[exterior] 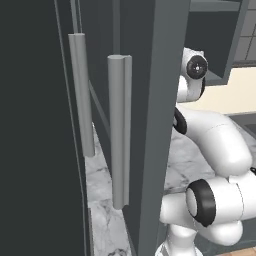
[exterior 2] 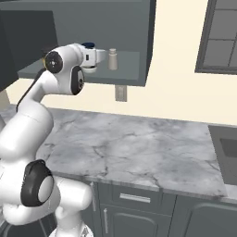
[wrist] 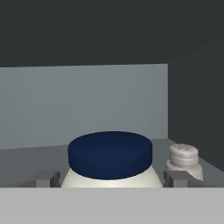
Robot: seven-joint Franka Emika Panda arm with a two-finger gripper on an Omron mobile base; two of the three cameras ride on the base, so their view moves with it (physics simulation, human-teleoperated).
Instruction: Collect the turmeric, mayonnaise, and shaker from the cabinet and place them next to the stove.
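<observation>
Where the kitchen wall meets the counter, a pale cream wall [exterior 2: 176, 92] rises behind a grey and white marble countertop [exterior 2: 139, 148], with dark slate base cabinets [exterior 2: 139, 208] beneath it and a dark-framed window [exterior 2: 217, 37] at the upper right. A small outlet plate [exterior 2: 121, 93] sits on the wall just under the cabinet [exterior 2: 115, 28], a dark slate wall unit standing open with a grey shelf [exterior 2: 125, 69] inside. From the left base view, the cabinet's open door [exterior: 150, 125] is seen edge-on and very near the camera, with two long silver bar handles [exterior: 120, 130] running vertically.

The white arm reaches up from the base into the cabinet, the gripper [exterior 2: 92, 58] level with the shelf. In the hand view, the mayonnaise [wrist: 110, 159], a white jar with a dark blue lid, stands upright on the shelf right in front of the camera, between the two grey finger tips [wrist: 43, 178]. The jaws stand apart, one on each side of the jar's shoulder; whether they touch it cannot be told. The shaker [wrist: 183, 162], a slim pale cylinder with a rounded holed cap, stands upright just beside the mayonnaise, outside the jaws; in the right base view it stands on the shelf beyond the gripper, toward the cabinet's side wall
</observation>
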